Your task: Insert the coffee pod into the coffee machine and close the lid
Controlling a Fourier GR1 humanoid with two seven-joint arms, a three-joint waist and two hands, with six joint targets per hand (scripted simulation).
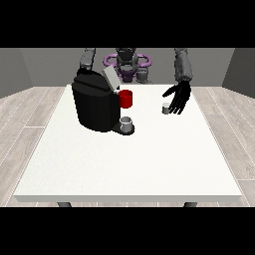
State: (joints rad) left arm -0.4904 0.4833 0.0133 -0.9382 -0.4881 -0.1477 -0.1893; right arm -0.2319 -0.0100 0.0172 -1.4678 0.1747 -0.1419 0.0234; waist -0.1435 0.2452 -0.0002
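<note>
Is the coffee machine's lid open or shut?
Open: the grey lid stands tilted up above the black machine.

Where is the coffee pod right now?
In the front view, the coffee pod stands on the table right of centre, just beside the robot hand at the view's right.
</note>
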